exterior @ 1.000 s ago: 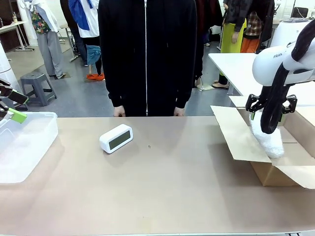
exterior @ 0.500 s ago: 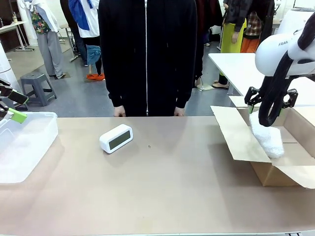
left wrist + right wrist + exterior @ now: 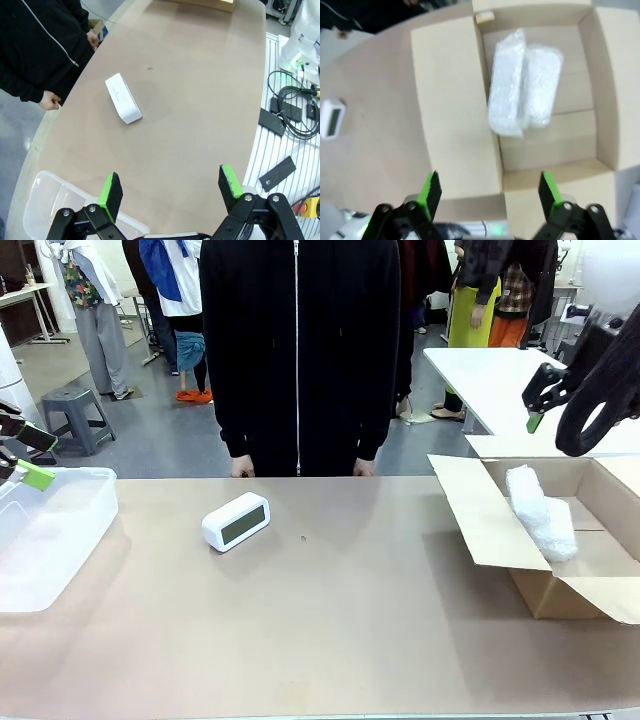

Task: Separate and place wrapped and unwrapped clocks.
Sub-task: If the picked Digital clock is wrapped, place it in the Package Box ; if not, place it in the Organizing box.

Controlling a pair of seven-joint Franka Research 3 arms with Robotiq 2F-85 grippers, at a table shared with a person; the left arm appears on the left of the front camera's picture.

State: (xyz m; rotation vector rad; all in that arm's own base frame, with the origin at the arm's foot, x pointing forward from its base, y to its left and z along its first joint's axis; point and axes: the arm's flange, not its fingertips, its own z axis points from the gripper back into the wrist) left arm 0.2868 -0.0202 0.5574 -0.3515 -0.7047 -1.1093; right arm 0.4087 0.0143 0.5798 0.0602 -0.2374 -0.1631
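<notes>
Jaws wide apart, left gripper (image 3: 170, 184), right gripper (image 3: 488, 187); bare clock (image 3: 237, 521) diagonal, screen toward robot; wrapped bundles (image 3: 507, 82) parallel in box (image 3: 450, 100).

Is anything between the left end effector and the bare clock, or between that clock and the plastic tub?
Nothing visible does. The left end effector, open, hangs by the clear tub; only bare table lies between the tub and the unwrapped clock.

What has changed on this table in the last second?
The right gripper has risen up and away from the bundle it was at. It is open, and the bundle is left leaning in the box beside another bundle. The clock, tub, left gripper and person stayed put.
</notes>
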